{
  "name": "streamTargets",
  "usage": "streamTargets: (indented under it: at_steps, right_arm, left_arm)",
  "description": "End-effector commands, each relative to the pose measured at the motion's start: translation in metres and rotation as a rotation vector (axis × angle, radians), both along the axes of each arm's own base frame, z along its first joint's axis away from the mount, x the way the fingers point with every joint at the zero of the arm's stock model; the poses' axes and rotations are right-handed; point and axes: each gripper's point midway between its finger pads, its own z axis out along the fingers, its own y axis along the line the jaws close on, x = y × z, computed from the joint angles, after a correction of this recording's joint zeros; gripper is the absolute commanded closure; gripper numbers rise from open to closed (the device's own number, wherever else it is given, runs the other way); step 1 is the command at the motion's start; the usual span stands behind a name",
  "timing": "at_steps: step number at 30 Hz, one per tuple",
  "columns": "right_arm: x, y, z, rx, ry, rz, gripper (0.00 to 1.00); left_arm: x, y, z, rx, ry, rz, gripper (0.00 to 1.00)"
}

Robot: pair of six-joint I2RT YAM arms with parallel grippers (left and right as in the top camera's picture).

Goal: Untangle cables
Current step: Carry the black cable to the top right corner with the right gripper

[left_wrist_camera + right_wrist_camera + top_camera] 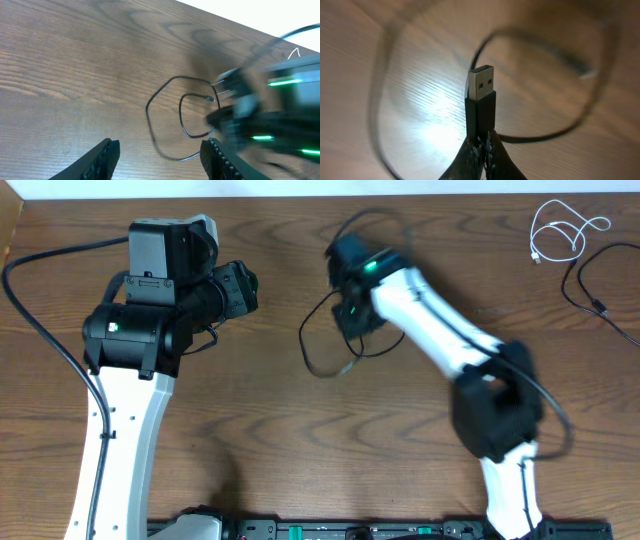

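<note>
A thin black cable (312, 356) lies in loops at the table's middle; it also shows in the left wrist view (156, 131). My right gripper (352, 315) is shut on this cable's black USB plug (482, 102) and holds it upright above the wood, with the cable (555, 131) curving around behind. My left gripper (157, 160) is open and empty, hovering left of the loops. A short white cable (560, 232) is coiled at the far right. Another black cable (590, 295) lies beside it near the right edge.
The thick black arm wire (40, 330) runs down the left side. A black rail (330, 530) lies along the front edge. The right arm's white link (440, 330) crosses the table's middle right.
</note>
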Motion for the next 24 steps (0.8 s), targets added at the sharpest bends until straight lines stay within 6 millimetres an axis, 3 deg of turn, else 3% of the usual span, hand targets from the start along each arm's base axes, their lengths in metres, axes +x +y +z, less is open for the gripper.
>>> streamTargets:
  at_steps: [1,3,4,7,11,14,17,22,24]
  right_arm:
    - [0.017,-0.023,0.110,0.227,-0.175,-0.031,0.99]
    - [0.026,-0.050,0.146,0.285,-0.253,-0.079,0.99]
    - [0.033,-0.075,0.171,0.307,-0.326,-0.127,0.99]
    - [0.044,-0.129,0.217,0.331,-0.471,-0.234,0.99]
    - [0.047,-0.240,0.301,0.357,-0.759,-0.479,0.99]
    - [0.035,-0.311,0.355,0.364,-0.961,-0.639,0.99]
    - [0.016,-0.359,0.394,0.353,-1.098,-0.746,0.99]
    - [-0.030,-0.429,0.461,0.213,-1.304,-0.917,0.99]
    - [-0.045,-0.449,0.479,0.147,-1.363,-0.979,0.99]
  left_arm:
    - [0.001,0.003,0.000,0.007,-0.001,0.012,0.43]
    - [0.001,0.003,0.000,0.007,-0.001,0.012,0.43]
    - [0.001,0.003,0.000,0.007,-0.001,0.012,0.43]
    - [0.001,0.003,0.000,0.007,-0.001,0.012,0.43]
    - [0.001,0.003,0.001,0.006,-0.001,0.012,0.43]
    - [0.001,0.003,0.001,0.007,-0.001,0.012,0.43]
    - [0.001,0.003,0.000,0.007,-0.001,0.012,0.43]
    - [0.001,0.003,0.000,0.007,-0.001,0.012,0.43]
    - [0.001,0.003,0.000,0.007,-0.001,0.012,0.43]
